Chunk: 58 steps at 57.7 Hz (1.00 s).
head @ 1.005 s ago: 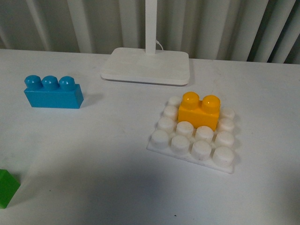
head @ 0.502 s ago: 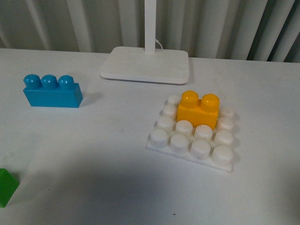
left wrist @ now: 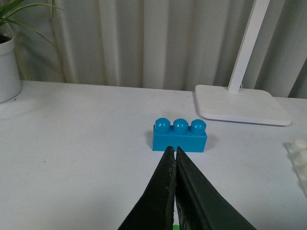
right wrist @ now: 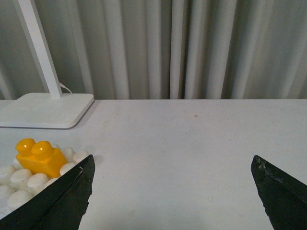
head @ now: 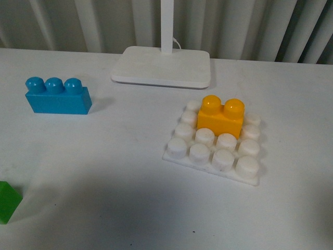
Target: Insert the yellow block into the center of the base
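The left pincer (left wrist: 173, 153) is closed, its two dark fingers pressed together and holding nothing; it points at a blue three-stud brick (left wrist: 180, 134) that stands on the white desk (left wrist: 72, 143) just beyond the fingertips. The right pincer (right wrist: 172, 191) is spread wide and empty, with the fingers (right wrist: 62, 201) at opposite edges of its wrist view. In the front view, neither arm is visible. The yellow block (head: 222, 115) sits upright on the base (head: 214, 141), seated on the studs of the second row from the far edge, in the two middle columns. The lamp stand (head: 162, 66) lies at 11 o'clock from the base, the blue brick at 9 o'clock, well apart. A green block (head: 8, 202) lies at 8 o'clock, at the picture edge.
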Tool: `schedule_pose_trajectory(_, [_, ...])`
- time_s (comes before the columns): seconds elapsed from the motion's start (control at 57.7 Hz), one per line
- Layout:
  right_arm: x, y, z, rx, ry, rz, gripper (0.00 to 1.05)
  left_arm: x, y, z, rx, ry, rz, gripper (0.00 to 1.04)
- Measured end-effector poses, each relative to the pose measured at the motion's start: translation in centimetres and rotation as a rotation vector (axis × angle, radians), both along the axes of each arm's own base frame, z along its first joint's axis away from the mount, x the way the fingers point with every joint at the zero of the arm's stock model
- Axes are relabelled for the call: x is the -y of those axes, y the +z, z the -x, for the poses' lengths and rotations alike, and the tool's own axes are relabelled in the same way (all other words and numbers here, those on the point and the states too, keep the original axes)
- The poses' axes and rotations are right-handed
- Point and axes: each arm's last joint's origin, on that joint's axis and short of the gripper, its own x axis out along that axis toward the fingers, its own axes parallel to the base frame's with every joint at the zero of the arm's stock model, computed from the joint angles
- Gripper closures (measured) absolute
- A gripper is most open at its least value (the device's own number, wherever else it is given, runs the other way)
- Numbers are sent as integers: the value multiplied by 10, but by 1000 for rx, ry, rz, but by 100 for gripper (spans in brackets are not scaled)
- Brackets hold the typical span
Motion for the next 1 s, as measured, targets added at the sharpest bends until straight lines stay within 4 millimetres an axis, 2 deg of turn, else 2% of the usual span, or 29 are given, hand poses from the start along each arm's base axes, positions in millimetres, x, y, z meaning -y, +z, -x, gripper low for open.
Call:
schedule_pose_trajectory(0.139, [0, 0, 0, 0, 0, 0, 9, 0, -3, 11, -14, 0, 0, 101])
schedule_pose_trajectory(0.294, [0, 0, 0, 0, 0, 0, 9, 0, -3, 12, -7, 0, 0, 101])
schedule_pose_trajectory(0.641, [0, 0, 0, 0, 0, 0, 9, 0, -3, 12, -6, 0, 3, 40])
schedule_pose_trajectory(0.779, [0, 0, 0, 0, 0, 0, 9, 0, -3, 12, -6, 0, 3, 7])
schedule_pose_trajectory(0.814, [0, 0, 0, 0, 0, 0, 9, 0, -3, 12, -6, 0, 2, 5])
schedule_pose_trajectory(1.005, [0, 0, 0, 0, 0, 0, 9, 0, -3, 12, -6, 0, 3, 6])
